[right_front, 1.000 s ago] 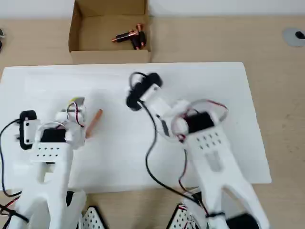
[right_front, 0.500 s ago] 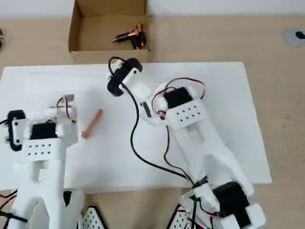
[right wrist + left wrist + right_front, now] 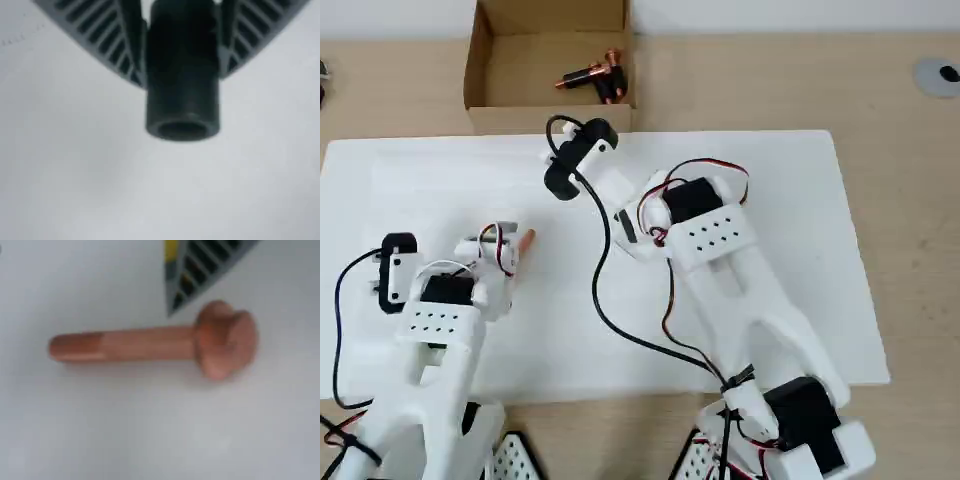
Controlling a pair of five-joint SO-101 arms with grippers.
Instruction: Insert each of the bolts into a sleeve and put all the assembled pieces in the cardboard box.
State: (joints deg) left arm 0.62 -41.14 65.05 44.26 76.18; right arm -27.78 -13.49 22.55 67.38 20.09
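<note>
- The left gripper (image 3: 504, 253) hangs just over the bolt with its fingers released. One ribbed finger (image 3: 200, 270) shows just beside the bolt's head, and nothing is between the fingers.
- The bolt (image 3: 150, 342) lies flat and free on the white sheet (image 3: 800, 200), left of the middle. It is probably stiff metal, light and smooth, and being round it may roll on the sheet. The plain middle of the shaft looks the best place to grip, across its length, which would leave the tip free to enter the sleeve. It is copper-coloured, with a long shaft, a darker band at the tip and a wide flanged head.
- The cardboard box (image 3: 478, 70) stands beyond the sheet, with assembled pieces (image 3: 595, 75) lying inside.
- The right gripper (image 3: 182, 50) is clenched around the sleeve (image 3: 183, 110), a short black tube with its open mouth pointing outward. It looks rigid and light.
</note>
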